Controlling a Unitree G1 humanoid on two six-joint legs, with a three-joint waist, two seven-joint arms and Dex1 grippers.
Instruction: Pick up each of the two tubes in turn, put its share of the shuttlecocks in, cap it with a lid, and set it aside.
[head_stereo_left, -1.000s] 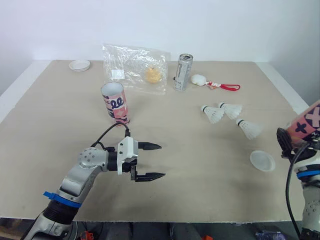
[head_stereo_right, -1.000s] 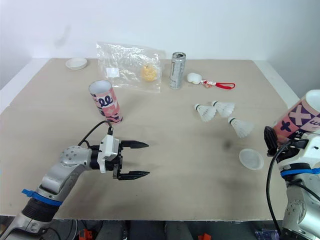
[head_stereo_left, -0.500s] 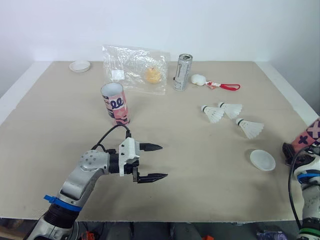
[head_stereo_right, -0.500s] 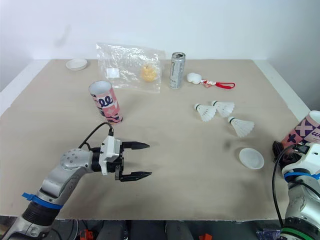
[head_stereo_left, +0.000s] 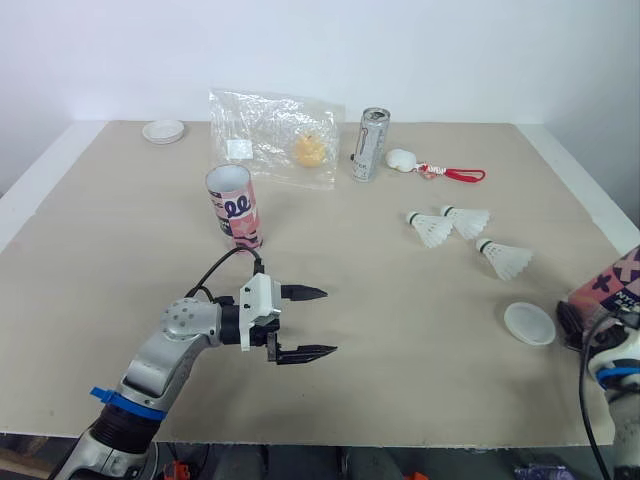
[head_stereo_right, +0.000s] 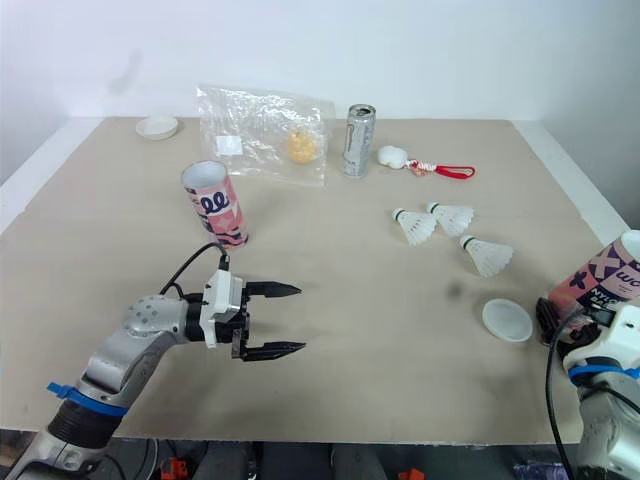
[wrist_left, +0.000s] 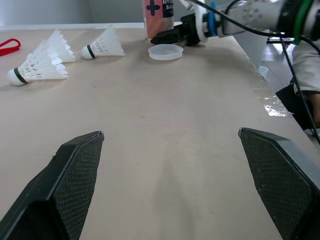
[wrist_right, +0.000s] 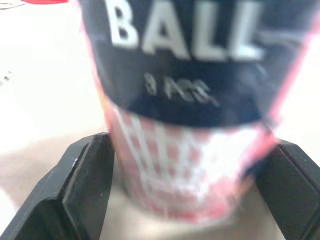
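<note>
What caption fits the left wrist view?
Open left fingers face three shuttlecocks, a lid and the pink tube in the right fingers.

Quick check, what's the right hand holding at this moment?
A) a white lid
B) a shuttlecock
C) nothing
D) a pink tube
D: the right hand is clamped on the pink tube, with one black finger on each side of it.

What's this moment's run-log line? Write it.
right claw: shut on tube | left claw: open, empty | shuttlecocks: three loose on table | lid: loose
</note>
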